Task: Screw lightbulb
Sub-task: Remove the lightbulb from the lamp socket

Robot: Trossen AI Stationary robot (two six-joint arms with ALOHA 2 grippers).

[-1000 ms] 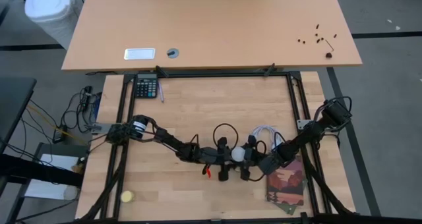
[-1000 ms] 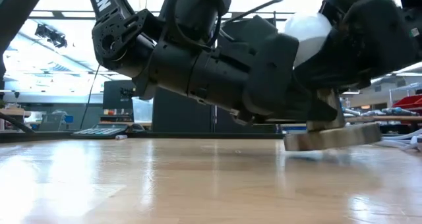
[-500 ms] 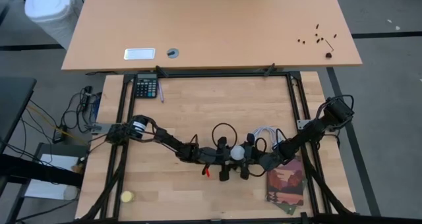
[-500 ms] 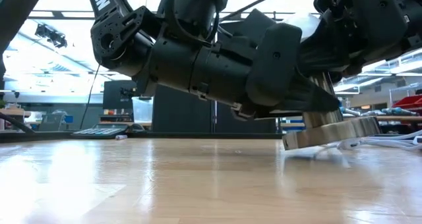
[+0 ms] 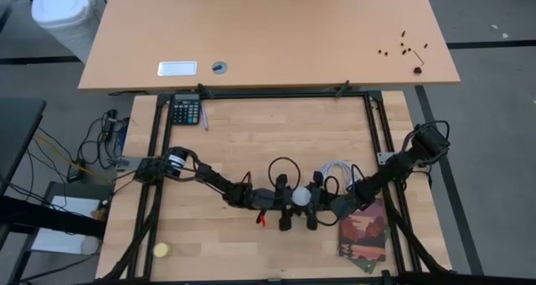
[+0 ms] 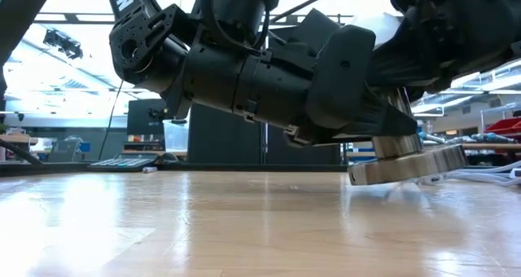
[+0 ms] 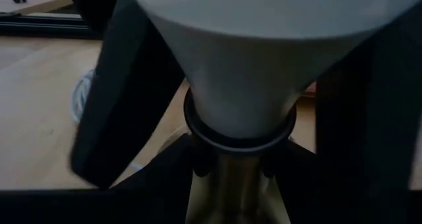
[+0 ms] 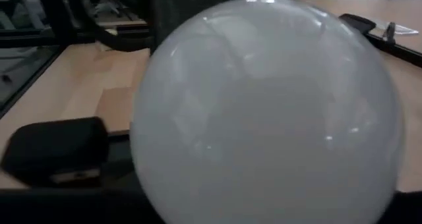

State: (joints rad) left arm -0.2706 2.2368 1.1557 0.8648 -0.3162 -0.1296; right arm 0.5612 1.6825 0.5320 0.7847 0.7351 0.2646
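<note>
Two dark arms are meeting near the middle of the light wood table [image 5: 276,142], the left gripper [image 5: 295,215] and the right gripper [image 5: 318,203] converging on the lightbulb [image 5: 300,196]. The bulb is standing base-down on the round metallic socket disc [image 6: 407,164], which is held tilted just above the tabletop by the left gripper. In the left wrist view the left fingers [image 7: 125,99] are closed on the metal socket stem, below the bulb's narrowing neck. The right wrist view is filled by the bulb's frosted dome [image 8: 270,112]; whether the right fingers are open or closed I cannot tell. A black frame is bordering the table, with a calculator [image 5: 185,111] lying at the far left corner and a patterned book [image 5: 363,234] lying just beside the right arm. A small yellow ball [image 5: 161,250] is sitting near the front left edge, well apart from the bulb. A larger desk [image 5: 268,33] is standing beyond. The low view is showing bright ceiling lights and dark cabinets behind.
</note>
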